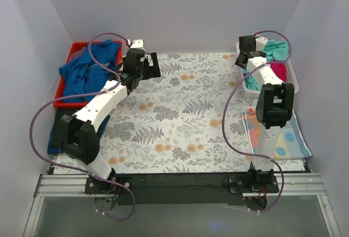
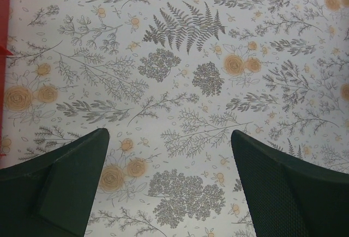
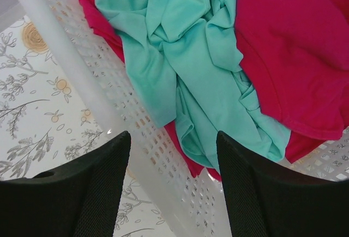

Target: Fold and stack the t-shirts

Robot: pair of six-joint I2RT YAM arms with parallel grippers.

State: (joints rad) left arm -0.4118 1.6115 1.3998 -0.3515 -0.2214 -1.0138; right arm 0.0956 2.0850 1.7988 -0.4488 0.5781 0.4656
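Tees in the top view sit at both upper corners: blue t-shirts (image 1: 87,71) crumpled in a red tray (image 1: 70,104) at left, near the left fingers (image 1: 154,65), and a teal t-shirt (image 1: 278,49) with a crimson t-shirt (image 1: 279,71) in a white basket (image 1: 293,78) at right, a patchwork cloth (image 1: 289,139) below it. The left wrist view shows those fingers wide apart over the floral-printed counter (image 2: 180,111). In the right wrist view the right fingers (image 3: 262,193) are spread above the perforated basket wall, rumpled teal cloth draped over crimson just beyond their tips.
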